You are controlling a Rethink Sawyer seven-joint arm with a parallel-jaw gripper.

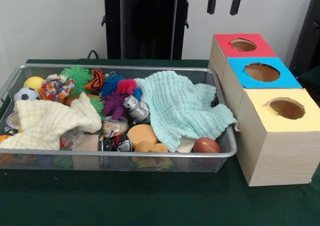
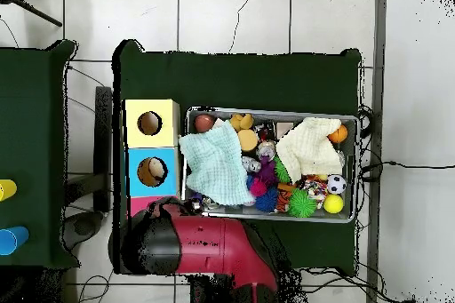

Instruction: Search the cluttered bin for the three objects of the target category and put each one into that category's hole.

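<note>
The wire mesh bin (image 1: 125,154) sits on the green table, full of toys and cloths; it also shows in the overhead view (image 2: 267,111). A soft ball of many coloured patches (image 1: 56,87) lies at its far left corner, between a yellow ball and a spiky green ball. The yellow-topped box's round hole (image 1: 286,108) is in the nearest box on the right, also in the overhead view (image 2: 149,123). My gripper (image 1: 224,0) shows only as two black fingertips at the top edge, apart and empty, high behind the red-topped box. No other patchwork ball is visible.
A mint cloth (image 1: 180,106) and a cream cloth (image 1: 47,121) cover much of the bin. Blue-topped (image 1: 262,72) and red-topped (image 1: 243,45) boxes stand behind the yellow one. A spiky green ball (image 1: 76,76), soccer ball (image 1: 26,94) and brown ball (image 1: 206,145) lie in the bin.
</note>
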